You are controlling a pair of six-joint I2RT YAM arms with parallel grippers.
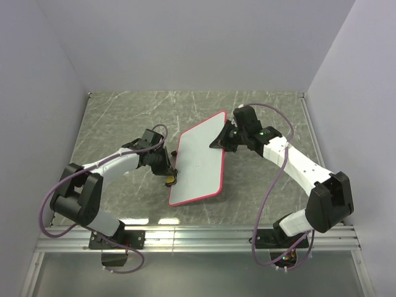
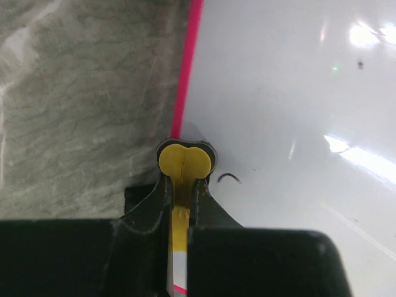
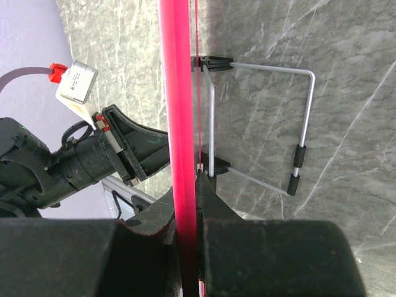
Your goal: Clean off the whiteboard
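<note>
The whiteboard (image 1: 199, 164) is sitting in the middle of the tabletop (image 1: 124, 117), its long side running from near left to far right. The right gripper (image 1: 226, 137) is clamping the board's pink rim at the far right end. The left gripper (image 1: 168, 175) is pinching a yellow eraser (image 2: 185, 162) and holding it over the board's left rim. A small dark mark (image 2: 229, 178) is showing just right of the eraser. A wire stand (image 3: 260, 117) is sticking out behind the board.

The whiteboard (image 1: 198, 164) is showing a glossy white face inside a pink-red rim, with one small dark squiggle (image 2: 229, 178) just right of the yellow eraser (image 2: 185, 162). The table (image 1: 124, 117) is showing grey-green marble with pale veins.
</note>
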